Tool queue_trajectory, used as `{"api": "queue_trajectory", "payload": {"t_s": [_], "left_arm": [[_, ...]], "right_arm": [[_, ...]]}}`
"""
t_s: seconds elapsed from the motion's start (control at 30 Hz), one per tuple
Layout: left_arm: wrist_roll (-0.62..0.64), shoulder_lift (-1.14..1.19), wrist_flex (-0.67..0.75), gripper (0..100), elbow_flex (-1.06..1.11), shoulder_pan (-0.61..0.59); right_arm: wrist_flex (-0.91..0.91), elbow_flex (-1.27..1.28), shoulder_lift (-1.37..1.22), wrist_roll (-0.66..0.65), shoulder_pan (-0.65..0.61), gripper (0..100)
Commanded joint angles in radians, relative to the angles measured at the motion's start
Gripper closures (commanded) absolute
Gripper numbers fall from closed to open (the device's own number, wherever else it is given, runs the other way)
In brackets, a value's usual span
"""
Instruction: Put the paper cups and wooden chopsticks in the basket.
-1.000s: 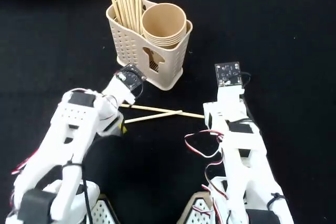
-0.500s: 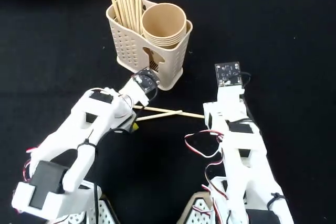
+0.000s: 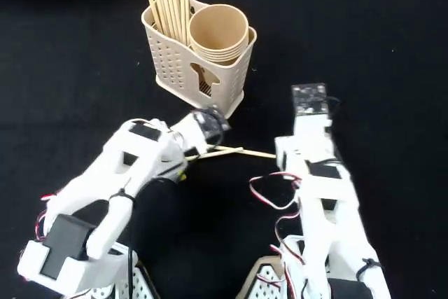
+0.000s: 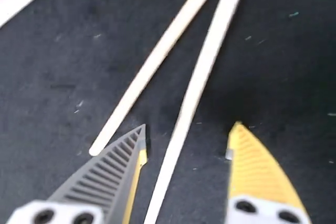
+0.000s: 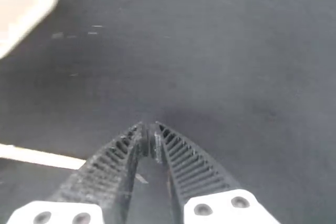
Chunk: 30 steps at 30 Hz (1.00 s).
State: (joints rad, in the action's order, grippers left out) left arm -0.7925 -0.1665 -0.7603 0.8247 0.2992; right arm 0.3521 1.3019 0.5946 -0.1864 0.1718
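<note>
Nearly done, I think. The basket stands upright at the far side of the black table. The paper cups sit stacked in one side of it, mouths up. A bunch of chopsticks stands in the other side, w/ tips poking up over the rim. So cups = in, most sticks = in. What's left: 2 loose chopsticks lie flat on the table, just in front of the basket & btw the two arms. They make a thin V, close at one end & a bit apart at the other.

The left gripper is low over them w/ its fingers spread wide. One stick runs right btw the fingers, and the other lies just beside the grey finger, on its outer side. Nothing is pinched yet, as far as I can see. The right gripper has its fingers pressed together w/ nothing in them. It hangs low over bare table, w/ one stick end near it.

My guess is the job is approx. 2 sticks from finished. Each one has to be pinched, lifted & dropped in w/ the bunch. The sticks lie so close that a grab may nudge the 2nd one.
</note>
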Motion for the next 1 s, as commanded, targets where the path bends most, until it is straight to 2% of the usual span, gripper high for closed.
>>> {"api": "queue_trajectory", "payload": {"t_s": [0.0,0.17,0.4,0.5,0.57,0.73,0.87,0.97], "left_arm": [[-0.011,0.000,0.012,82,-0.045,0.048],[-0.012,0.017,0.012,85,-0.061,0.044],[-0.006,0.097,0.002,85,-0.148,0.001],[0.052,0.097,0.002,78,-0.154,-0.010],[0.112,0.095,0.003,75,-0.156,-0.010],[0.106,0.095,0.009,78,-0.206,-0.016],[0.107,0.104,0.012,78,-0.265,-0.062],[0.118,0.109,0.089,78,-0.263,-0.110]], "right_arm": [[-0.023,-0.025,0.067,0.080,0.110,95.9],[0.008,-0.028,0.179,0.126,0.141,95.9],[0.272,-0.036,0.407,0.124,0.138,95.9],[0.321,-0.021,0.481,0.124,0.135,95.9],[0.318,0.008,0.512,0.124,0.132,95.9],[0.206,0.134,0.530,0.124,0.055,95.9],[0.169,0.150,0.529,0.124,0.043,95.9],[0.173,0.150,0.529,0.124,0.038,95.9]]}}
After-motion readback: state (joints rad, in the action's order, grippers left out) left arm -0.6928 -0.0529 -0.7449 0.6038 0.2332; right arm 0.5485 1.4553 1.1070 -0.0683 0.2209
